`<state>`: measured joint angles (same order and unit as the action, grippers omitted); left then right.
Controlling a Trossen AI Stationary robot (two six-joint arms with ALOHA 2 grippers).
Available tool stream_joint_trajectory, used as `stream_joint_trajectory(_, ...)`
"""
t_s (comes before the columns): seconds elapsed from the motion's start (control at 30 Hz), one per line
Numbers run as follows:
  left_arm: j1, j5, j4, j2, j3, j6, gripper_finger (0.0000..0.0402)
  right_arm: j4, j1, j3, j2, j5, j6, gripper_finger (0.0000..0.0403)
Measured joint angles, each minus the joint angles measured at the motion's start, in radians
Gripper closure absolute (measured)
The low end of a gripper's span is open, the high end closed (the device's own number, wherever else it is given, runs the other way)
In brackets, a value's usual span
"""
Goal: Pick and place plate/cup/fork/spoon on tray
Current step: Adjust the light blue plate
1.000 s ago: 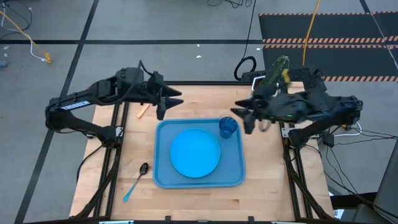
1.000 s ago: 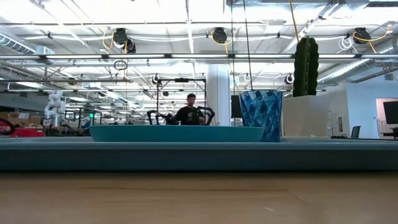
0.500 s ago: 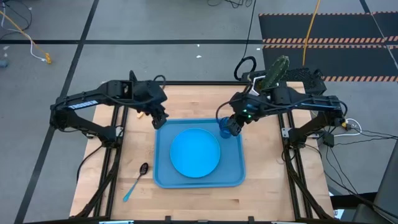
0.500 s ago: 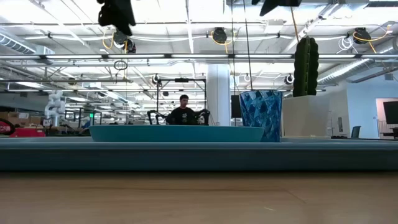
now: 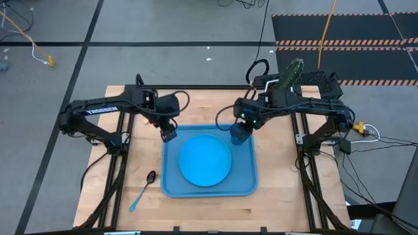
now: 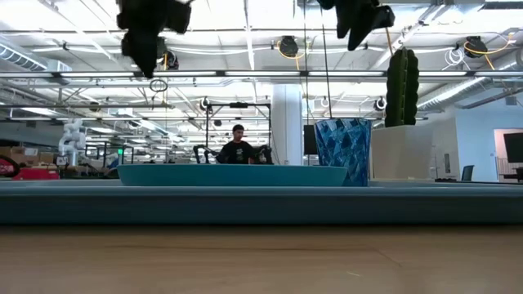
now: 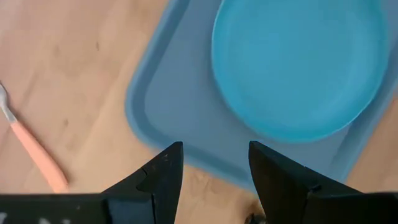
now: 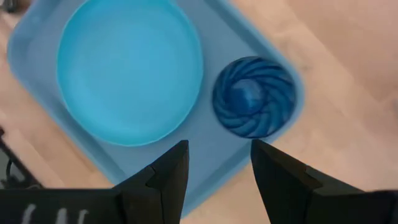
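The sky-blue plate (image 5: 205,160) lies flat in the middle of the blue tray (image 5: 248,186). The dark-blue cup (image 8: 254,96) stands upright in the tray's far right corner. My right gripper (image 5: 240,133) hangs open above the cup, pointing steeply down. Also open and pointing down, my left gripper (image 5: 168,133) hovers over the tray's far left corner (image 7: 149,106). The orange-handled fork (image 7: 34,152) lies on the table beyond that corner; in the high view my left arm hides it. The spoon (image 5: 144,188) lies on the table at the near left, beside the tray.
A cactus in a white pot (image 5: 289,73) stands at the table's far right, behind my right arm. Bare wood shows along the near edge (image 5: 209,212) and left of the tray. A person (image 6: 237,149) sits far off in the room beyond.
Both grippers have come down and tipped from nearly level to steeply downward. The left one has sunk toward the tray's far left corner. The right one has swung toward the tray and now stands over the cup. Plate, cup, spoon and tray have stayed put.
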<state>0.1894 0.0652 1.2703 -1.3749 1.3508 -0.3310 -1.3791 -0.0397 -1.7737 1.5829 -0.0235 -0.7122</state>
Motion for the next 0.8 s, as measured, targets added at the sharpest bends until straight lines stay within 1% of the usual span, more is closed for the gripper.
stream_joint_trajectory(0.13, -0.01, 0.014, 0.009, 0.0, -0.105, -0.024, 0.0218, 0.008, 0.017, 0.0, 0.003, 0.0, 0.024, 0.0236)
stream_joint_trajectory(0.27, -0.043, 0.043, -0.003, 0.0, -0.148, -0.043, 0.0218, 0.007, 0.022, 0.0, -0.005, -0.004, 0.048, 0.0236)
stream_joint_trajectory(0.47, -0.095, 0.103, -0.114, 0.001, -0.205, -0.047, 0.0218, 0.012, 0.022, 0.0, -0.008, -0.006, 0.055, 0.0236)
stream_joint_trajectory(0.63, -0.115, 0.07, -0.25, 0.001, -0.298, -0.111, 0.0218, 0.017, 0.022, 0.0, -0.01, -0.004, 0.076, 0.0236)
stream_joint_trajectory(0.8, -0.134, 0.065, -0.351, 0.001, -0.384, -0.123, 0.0218, 0.016, 0.022, 0.0, -0.01, -0.001, 0.077, 0.0236)
